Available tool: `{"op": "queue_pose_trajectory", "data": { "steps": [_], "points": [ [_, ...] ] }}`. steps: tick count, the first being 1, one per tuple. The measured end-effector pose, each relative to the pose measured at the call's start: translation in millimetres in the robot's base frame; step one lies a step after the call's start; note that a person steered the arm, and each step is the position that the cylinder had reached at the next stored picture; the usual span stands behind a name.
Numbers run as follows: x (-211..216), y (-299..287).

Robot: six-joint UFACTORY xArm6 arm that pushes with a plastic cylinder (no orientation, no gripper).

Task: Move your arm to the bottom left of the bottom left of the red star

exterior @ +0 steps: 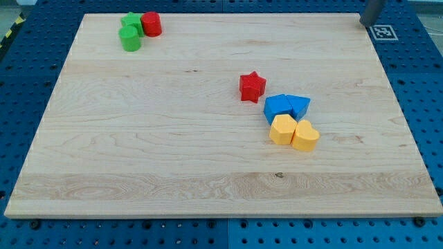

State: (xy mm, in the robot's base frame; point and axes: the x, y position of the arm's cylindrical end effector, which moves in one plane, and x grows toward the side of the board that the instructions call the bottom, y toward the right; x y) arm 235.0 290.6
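The red star lies a little to the right of the board's middle. My tip is at the board's top right corner, far up and to the right of the star and touching no block. Only the lower end of the rod shows.
A blue block and a blue triangle lie just below right of the star, with a yellow hexagon and a yellow heart below them. A green star, a green cylinder and a red cylinder cluster at top left. The wooden board lies on a blue pegboard.
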Motion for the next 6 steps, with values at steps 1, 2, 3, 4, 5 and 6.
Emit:
{"op": "queue_pose_trajectory", "data": {
  "steps": [1, 2, 3, 4, 5, 6],
  "points": [
    [2, -9],
    [14, -54],
    [44, -143],
    [82, -237],
    [134, -308],
    [191, -307]
  ]
}}
